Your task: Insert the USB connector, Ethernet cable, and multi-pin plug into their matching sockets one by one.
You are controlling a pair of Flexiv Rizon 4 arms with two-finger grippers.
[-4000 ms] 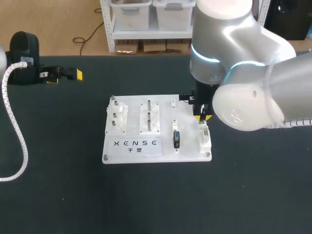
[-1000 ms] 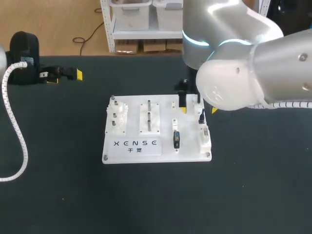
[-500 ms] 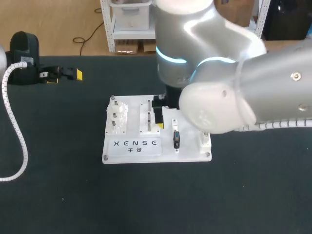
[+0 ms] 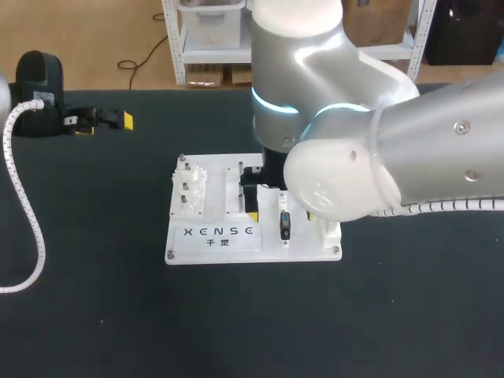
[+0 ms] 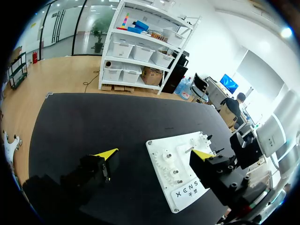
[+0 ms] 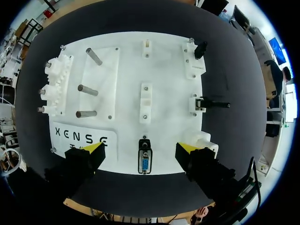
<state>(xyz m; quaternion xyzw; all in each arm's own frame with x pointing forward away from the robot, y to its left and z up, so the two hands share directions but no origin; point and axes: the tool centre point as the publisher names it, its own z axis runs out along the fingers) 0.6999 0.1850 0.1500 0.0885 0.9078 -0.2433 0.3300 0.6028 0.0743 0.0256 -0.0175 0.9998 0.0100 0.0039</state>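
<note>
Where cylindrical pegs (image 6: 87,89) rise, the board (image 6: 168,117) lies flat.

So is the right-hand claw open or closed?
Open: the right gripper shows both yellow tips spread wide apart above the white board, gripping nothing.

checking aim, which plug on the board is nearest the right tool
The blue multi-pin plug, centred between the right tool's open tips; the two black plugs sit farther ahead, to one side.

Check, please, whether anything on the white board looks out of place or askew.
Nothing looks spilled or broken. On the white board, one small black plug sits slanted across its corner mount, and a thin black connector juts past the board's edge.
</note>
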